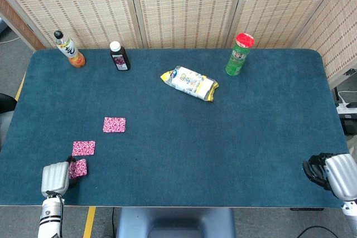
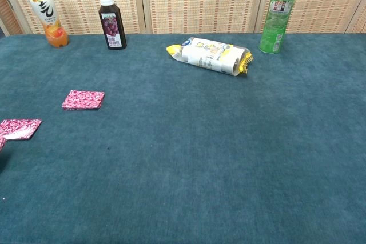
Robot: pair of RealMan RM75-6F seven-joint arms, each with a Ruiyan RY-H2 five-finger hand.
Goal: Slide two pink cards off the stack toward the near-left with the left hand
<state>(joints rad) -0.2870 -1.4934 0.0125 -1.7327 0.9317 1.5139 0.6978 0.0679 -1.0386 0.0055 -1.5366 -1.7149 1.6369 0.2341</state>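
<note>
The pink card stack lies left of the table's middle. One pink card lies flat to its near-left. A second pink card lies closer to the front edge, with only a sliver of it showing at the left border of the chest view. My left hand sits just left of that second card, its dark fingers holding the card's left edge. My right hand hovers over the table's near-right corner with its fingers curled in and nothing in them.
Along the far edge stand an orange drink bottle, a dark juice bottle and a green can with a red lid. A white and yellow snack packet lies near the far middle. The table's front edge runs just below my left hand.
</note>
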